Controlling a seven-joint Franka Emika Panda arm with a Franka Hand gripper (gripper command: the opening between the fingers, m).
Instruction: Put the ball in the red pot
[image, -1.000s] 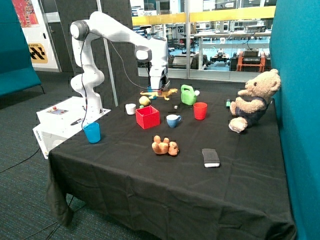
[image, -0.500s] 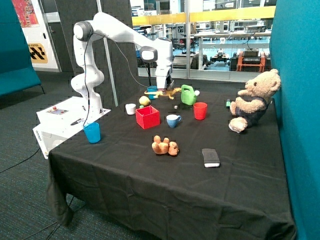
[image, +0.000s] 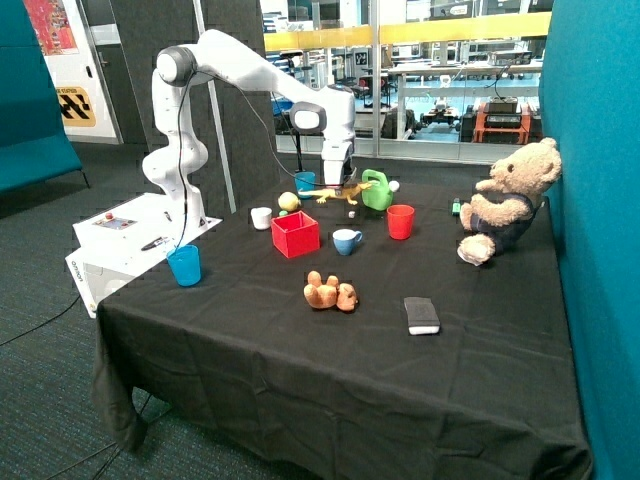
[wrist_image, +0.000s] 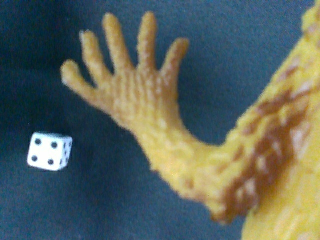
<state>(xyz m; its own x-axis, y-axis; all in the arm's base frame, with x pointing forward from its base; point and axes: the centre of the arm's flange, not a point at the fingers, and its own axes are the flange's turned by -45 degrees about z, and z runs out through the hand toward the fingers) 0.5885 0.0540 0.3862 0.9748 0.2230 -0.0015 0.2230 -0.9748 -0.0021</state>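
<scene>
The pale-yellow ball (image: 289, 201) rests on the black cloth just behind the red square pot (image: 296, 233), which looks empty. My gripper (image: 337, 181) hangs beyond both, near the green watering can (image: 377, 189). It is shut on a long yellow toy animal (image: 335, 192) and holds it above the table. The wrist view shows only that toy's clawed foot (wrist_image: 135, 95) and body over the cloth and a white die, not the ball or the pot.
A white die (wrist_image: 49, 151) lies on the cloth under the toy. Around the pot stand a white cup (image: 261, 217), a blue-and-white cup (image: 346, 241) and a red cup (image: 400, 221). A tan plush (image: 331, 292), a teddy bear (image: 505, 200) and a blue cup (image: 184, 265) sit further off.
My gripper has carried the yellow toy animal sideways, away from the ball and toward the green watering can. The ball and the pot have not moved.
</scene>
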